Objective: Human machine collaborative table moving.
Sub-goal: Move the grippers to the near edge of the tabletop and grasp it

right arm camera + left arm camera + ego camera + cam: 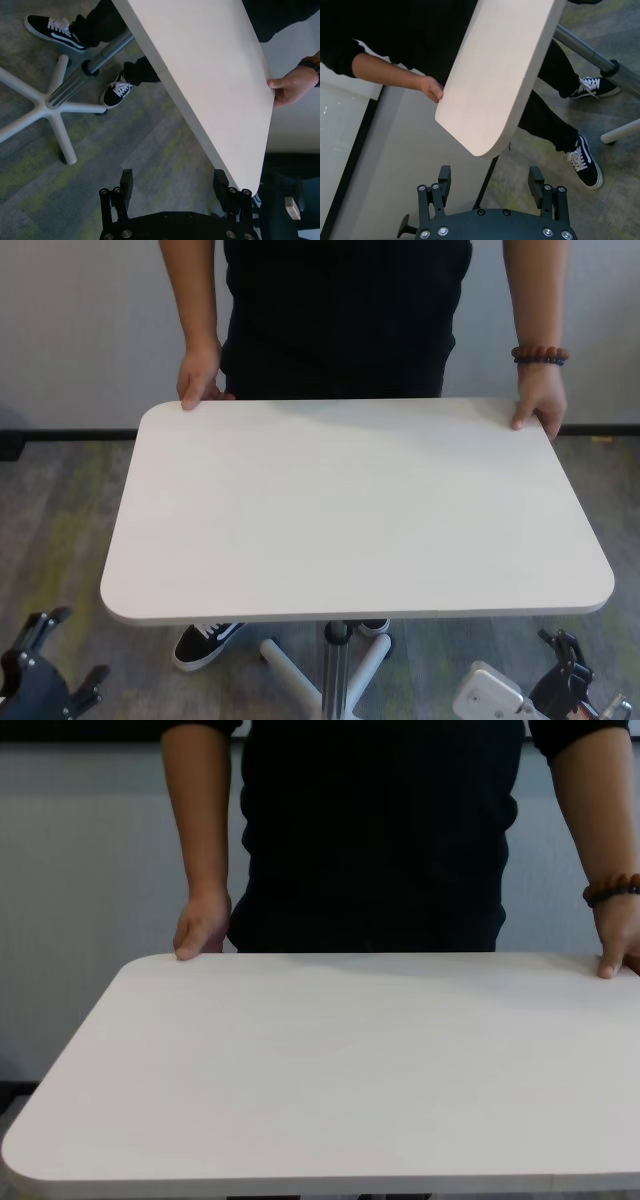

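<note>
White table (pixel 350 510) gripped by the human (pixel 345 310) (both pincers gaping below).

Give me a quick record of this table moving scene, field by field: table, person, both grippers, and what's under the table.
table: white top with rounded corners, on a silver pole
person: black shirt, both hands on the far edge, bead bracelet on one wrist
left gripper: open, below the near corner, not touching
right gripper: open, near the table edge, holding nothing
underneath: white star base, carpet, black sneakers
</note>
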Robot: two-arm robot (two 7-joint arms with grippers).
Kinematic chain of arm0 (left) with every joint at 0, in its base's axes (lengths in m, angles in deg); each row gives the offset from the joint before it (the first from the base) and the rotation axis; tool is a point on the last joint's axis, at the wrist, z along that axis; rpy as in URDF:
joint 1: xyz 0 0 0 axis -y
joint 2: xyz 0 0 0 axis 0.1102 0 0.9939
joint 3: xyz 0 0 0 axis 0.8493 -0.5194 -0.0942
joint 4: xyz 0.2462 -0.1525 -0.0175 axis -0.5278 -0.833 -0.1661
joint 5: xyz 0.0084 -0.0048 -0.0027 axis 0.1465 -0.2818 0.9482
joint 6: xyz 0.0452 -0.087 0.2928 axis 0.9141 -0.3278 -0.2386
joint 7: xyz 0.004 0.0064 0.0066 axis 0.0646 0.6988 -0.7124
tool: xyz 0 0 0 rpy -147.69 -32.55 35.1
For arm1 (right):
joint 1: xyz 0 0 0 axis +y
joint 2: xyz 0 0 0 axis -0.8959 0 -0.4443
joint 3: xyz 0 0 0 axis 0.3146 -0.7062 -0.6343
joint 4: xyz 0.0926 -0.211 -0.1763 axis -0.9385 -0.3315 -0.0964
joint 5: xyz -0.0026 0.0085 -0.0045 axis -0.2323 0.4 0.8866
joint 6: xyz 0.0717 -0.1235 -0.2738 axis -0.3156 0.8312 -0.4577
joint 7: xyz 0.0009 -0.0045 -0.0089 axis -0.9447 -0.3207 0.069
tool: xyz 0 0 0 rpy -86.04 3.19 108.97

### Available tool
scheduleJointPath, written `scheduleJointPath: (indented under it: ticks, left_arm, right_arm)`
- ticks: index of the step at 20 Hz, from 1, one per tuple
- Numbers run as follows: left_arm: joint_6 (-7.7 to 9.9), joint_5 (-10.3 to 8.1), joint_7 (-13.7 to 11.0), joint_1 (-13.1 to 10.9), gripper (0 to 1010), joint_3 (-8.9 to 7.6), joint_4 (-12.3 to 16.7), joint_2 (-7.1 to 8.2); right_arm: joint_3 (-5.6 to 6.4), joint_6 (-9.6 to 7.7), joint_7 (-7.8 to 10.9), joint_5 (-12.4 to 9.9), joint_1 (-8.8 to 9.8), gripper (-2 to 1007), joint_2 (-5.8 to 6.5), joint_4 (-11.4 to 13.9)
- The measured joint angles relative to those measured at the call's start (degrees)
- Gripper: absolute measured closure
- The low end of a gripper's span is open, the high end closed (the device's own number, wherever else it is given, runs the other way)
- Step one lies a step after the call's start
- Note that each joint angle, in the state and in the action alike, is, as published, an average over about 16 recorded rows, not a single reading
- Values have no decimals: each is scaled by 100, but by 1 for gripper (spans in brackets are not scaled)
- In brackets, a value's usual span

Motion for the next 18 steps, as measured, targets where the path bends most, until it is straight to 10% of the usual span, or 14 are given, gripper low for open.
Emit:
scheduleJointPath:
  ticks: [5, 18]
  left_arm:
    - [273, 268, -61, 75, 9, 67, 19, -183]
    - [559, 106, -402, 140, 9, -3, 175, -412]
  right_arm:
    - [-79, -252, 24, 220, -101, 0, -122, -122]
    - [1, 143, 3, 272, -194, 0, -345, -398]
